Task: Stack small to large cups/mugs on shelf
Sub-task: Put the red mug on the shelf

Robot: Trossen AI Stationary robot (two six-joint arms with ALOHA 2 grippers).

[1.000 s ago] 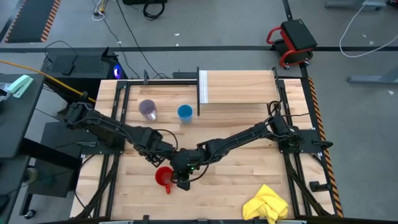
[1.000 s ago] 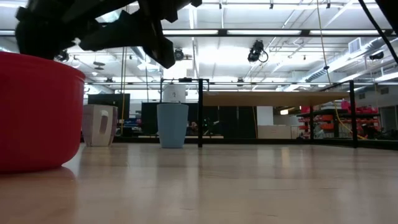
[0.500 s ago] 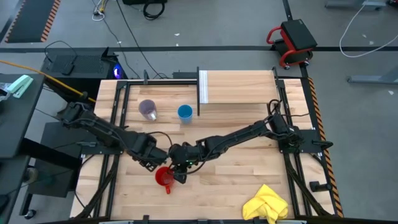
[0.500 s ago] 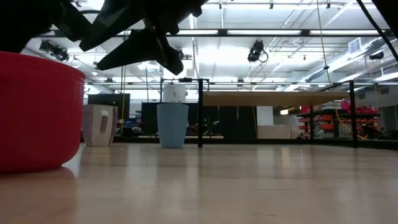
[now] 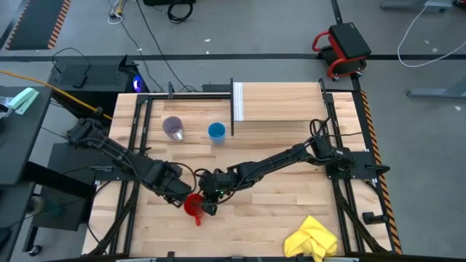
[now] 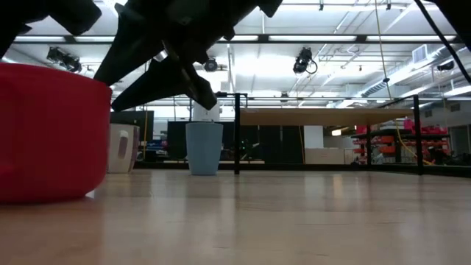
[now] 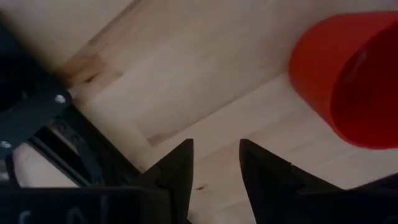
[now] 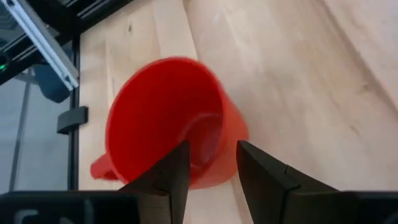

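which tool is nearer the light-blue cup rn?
Right. The right tool sits at the red mug, below the light-blue cup; the left tool is just beyond, slightly farther.

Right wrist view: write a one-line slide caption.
Right gripper open, hovering above the upright red mug on the wooden table.

in the low view the red mug (image 6: 48,132) is cut off by the left edge, and it hides part of the purple-grey cup (image 6: 124,149) behind it. in the left wrist view the mug runs off the right edge. from above, the right gripper (image 5: 207,204) covers part of the mug's rim.
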